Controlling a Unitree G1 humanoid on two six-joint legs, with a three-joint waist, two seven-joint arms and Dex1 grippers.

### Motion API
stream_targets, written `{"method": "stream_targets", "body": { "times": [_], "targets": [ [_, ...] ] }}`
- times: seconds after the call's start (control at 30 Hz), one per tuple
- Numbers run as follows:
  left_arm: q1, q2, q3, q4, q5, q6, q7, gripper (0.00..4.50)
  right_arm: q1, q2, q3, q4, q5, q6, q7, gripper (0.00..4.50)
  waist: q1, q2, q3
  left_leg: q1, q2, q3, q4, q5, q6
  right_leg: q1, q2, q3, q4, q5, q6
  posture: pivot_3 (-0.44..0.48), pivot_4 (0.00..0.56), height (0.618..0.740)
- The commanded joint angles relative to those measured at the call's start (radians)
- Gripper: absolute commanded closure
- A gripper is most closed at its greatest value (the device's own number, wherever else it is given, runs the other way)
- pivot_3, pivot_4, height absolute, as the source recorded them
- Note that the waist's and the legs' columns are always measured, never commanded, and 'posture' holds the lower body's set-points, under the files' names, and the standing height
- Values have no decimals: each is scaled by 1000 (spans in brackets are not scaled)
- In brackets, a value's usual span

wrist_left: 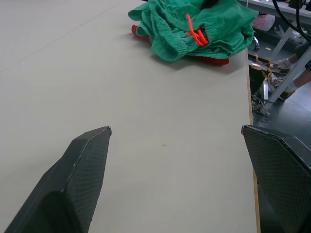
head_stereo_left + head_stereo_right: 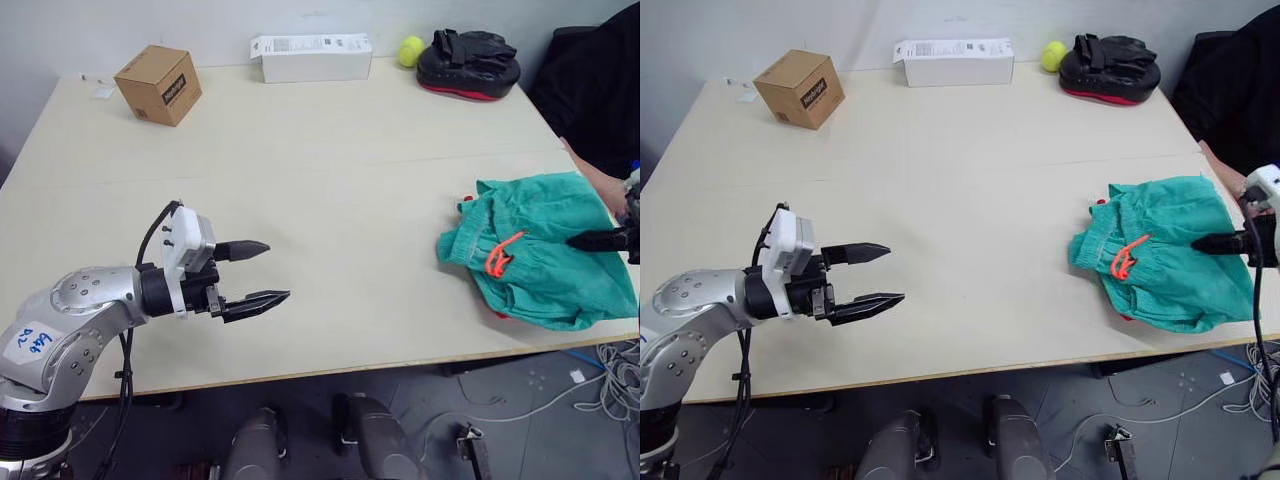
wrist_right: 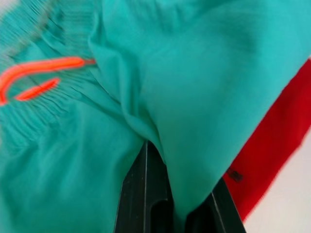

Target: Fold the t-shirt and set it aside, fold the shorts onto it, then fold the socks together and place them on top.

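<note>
Left gripper hovers low over the bare counter at about 8 o'clock, forearm reaching in level, fingers spread wide, nothing between them. Over at 3 o'clock the right gripper pokes in from the counter's right edge, fingers pinched tight on a fold of the teal shorts. The shorts lie bunched, orange drawstring up, with the red t-shirt peeking out beneath them. Along the far edge, 11 to 1 o'clock: a cardboard box, a white carton, a yellow-green ball and a black padded mitt. Cables trail on the floor at 4 o'clock.
</note>
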Motion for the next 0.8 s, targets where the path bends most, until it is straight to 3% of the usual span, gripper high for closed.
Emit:
{"method": "stream_targets", "body": {
  "times": [0.03,0.1,0.2,0.57,0.7,0.8],
  "targets": [
    [-1,2,19,-14,1,-13,3,0,-9,5,-51,50,-30,-81,-83,4475,0,2,1,0,0,0,1,0,0,0,0,0,1,0,0,0,150,740],
    [-2,1,16,-18,1,-11,7,0,-10,22,-77,69,-26,-80,-119,4475,0,2,1,1,0,0,3,0,-1,0,0,1,4,0,0,0,150,740],
    [-2,0,13,-20,1,-12,10,0,-20,34,-128,74,-12,-81,-138,3759,1,2,1,1,1,-1,4,1,-3,0,1,1,5,0,0,0,150,740],
    [-20,-12,-4,2,19,-21,8,0,-78,-12,-248,-1,11,-106,-72,28,-1,2,1,6,1,0,4,3,-4,2,2,4,9,0,0,0,150,740],
    [-26,-15,-6,8,28,-24,5,0,-103,3,-286,-14,20,-146,-103,28,-1,2,1,12,1,0,4,3,-5,7,4,4,9,0,-1,0,150,740],
    [-26,-15,-2,15,39,-28,7,0,-130,41,-322,-68,73,-135,-39,28,-4,2,1,13,1,0,3,3,-5,9,4,4,8,-1,-1,0,150,740]
  ]
}}
